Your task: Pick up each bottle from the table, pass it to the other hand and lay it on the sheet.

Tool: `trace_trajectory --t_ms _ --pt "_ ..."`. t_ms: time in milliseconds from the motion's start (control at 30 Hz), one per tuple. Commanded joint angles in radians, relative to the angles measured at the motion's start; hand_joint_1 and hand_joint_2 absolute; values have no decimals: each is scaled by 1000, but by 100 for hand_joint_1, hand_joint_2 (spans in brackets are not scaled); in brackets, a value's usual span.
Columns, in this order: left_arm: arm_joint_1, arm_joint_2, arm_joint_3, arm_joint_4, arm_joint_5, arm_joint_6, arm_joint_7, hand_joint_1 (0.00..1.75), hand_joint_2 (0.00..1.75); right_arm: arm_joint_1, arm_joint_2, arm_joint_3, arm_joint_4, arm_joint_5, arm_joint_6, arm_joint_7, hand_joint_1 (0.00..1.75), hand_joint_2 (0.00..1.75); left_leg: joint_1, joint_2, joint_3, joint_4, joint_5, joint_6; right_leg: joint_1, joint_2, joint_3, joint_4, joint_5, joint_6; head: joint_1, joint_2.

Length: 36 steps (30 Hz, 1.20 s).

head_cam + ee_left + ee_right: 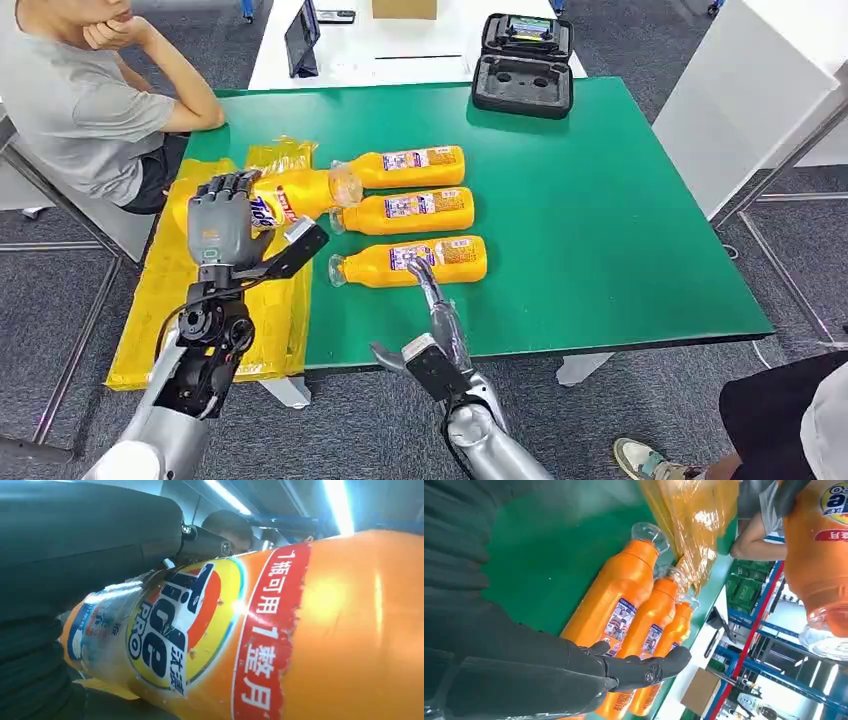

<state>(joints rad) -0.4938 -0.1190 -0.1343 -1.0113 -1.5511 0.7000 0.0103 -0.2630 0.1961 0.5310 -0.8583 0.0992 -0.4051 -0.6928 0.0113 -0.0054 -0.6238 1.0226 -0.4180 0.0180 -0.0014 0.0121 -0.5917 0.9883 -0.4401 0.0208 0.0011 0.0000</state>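
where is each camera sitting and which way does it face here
Head view: high on the body, looking down at the green table; both silver arms show.
Left wrist view: behind the left hand, close on its held orange plastic bottle.
Right wrist view: behind the right hand, facing three lying orange bottles.
Shared: all show the held bottle.

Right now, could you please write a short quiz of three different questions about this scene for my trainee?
1. True or false: the left hand holds an orange plastic bottle above the yellow plastic sheet.
2. How many orange bottles lie on the green table?
3. The right hand is: A) gripping a bottle; B) holding nothing, its fingers reaching toward the nearest lying bottle; C) resting on the black case.

Key: 1 true; 2 three; 3 B.
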Motion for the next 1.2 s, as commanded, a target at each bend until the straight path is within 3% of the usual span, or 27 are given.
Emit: trace_trajectory --t_ms 33,333,500,600,1100,1167,1200 --pt "-60 39 -52 90 2 -2 2 145 175 -34 -11 -17 56 -2 6 1 0 175 0 0 3 -1 -1 0 0 -1 3 -1 -1 0 0 0" --pt "-77 43 -68 160 71 -2 -39 147 175 -42 -9 -20 69 -3 -7 -5 0 175 0 0 4 -1 -1 0 0 -1 4 -1 -1 0 0 0" --pt "-71 74 -68 197 -19 -2 56 143 175 -36 -11 -21 56 -7 -3 -4 0 175 0 1 6 -2 -1 0 0 -1 6 -1 -1 0 0 0" --pt "-109 117 -173 253 -20 -2 180 141 175 -31 -3 -23 50 0 3 6 0 175 0 1 6 -1 -2 -1 0 -1 6 -1 -2 0 0 0" --pt "-116 120 -198 272 -20 -4 221 141 175 -29 -3 -27 49 5 4 8 0 175 0 0 5 -1 -1 -1 0 -1 5 0 -2 0 0 0" --pt "-117 118 -196 277 -20 -13 232 138 175 -28 -3 -30 47 7 3 9 0 175 0 -1 5 -1 -1 -1 0 -2 5 0 -2 0 0 0" --pt "-116 114 -191 276 -20 -18 231 127 175 -26 -5 -33 45 8 2 10 0 175 0 -1 5 -1 -1 -1 0 -2 5 0 -2 0 0 0"
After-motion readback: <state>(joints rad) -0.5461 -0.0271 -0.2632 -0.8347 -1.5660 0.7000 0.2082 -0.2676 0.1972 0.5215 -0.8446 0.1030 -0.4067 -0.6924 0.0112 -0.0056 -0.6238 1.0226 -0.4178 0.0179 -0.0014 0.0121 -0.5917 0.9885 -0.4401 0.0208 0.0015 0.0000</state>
